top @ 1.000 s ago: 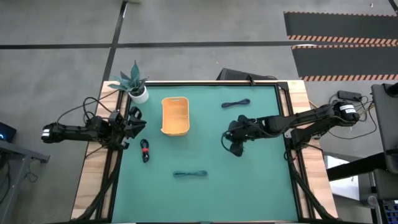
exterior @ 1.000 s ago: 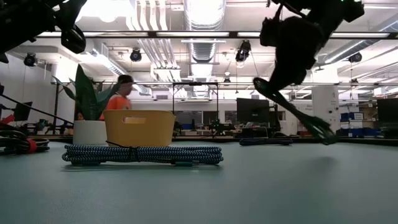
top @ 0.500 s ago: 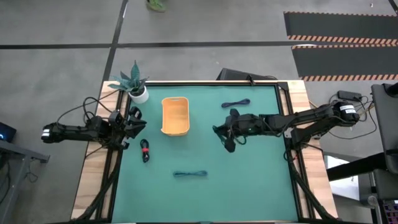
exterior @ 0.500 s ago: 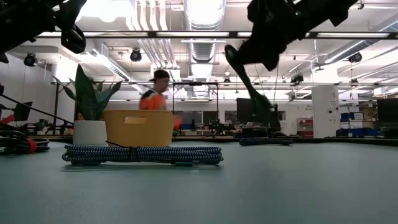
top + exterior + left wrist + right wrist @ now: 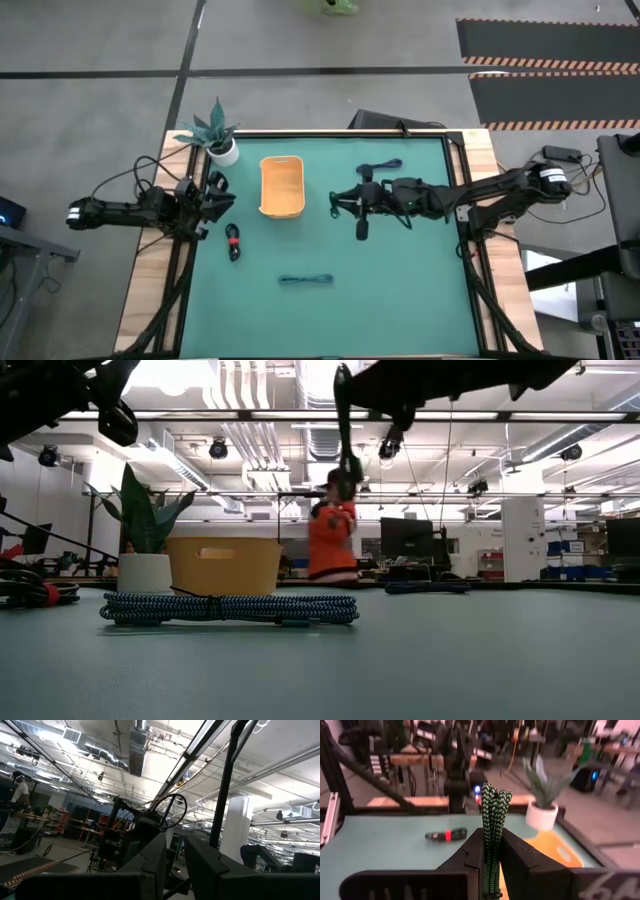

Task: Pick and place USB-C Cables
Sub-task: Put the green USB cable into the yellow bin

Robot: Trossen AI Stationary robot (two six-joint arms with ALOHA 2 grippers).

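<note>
I'm pinching the soft, light dark green cable bundle (image 5: 493,815) mid-loop w/ right end effector (image 5: 490,851); it's flopping, approaching yellow tray (image 5: 281,186).

Your views: high, straight down; low, level at the table (image 5: 480,660); both share the yellow tray (image 5: 281,187); left wrist seemingly faces ceiling.

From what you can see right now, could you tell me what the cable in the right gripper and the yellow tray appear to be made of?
The dark green cable, clamped upright in the right gripper, looks sheathed in braided fabric, likely nylon: a matte green-and-black woven pattern shows along its folded strands. The yellow tray looks like moulded plastic: one even colour, smooth walls, rounded corners and a slot cut through one end wall.
</note>
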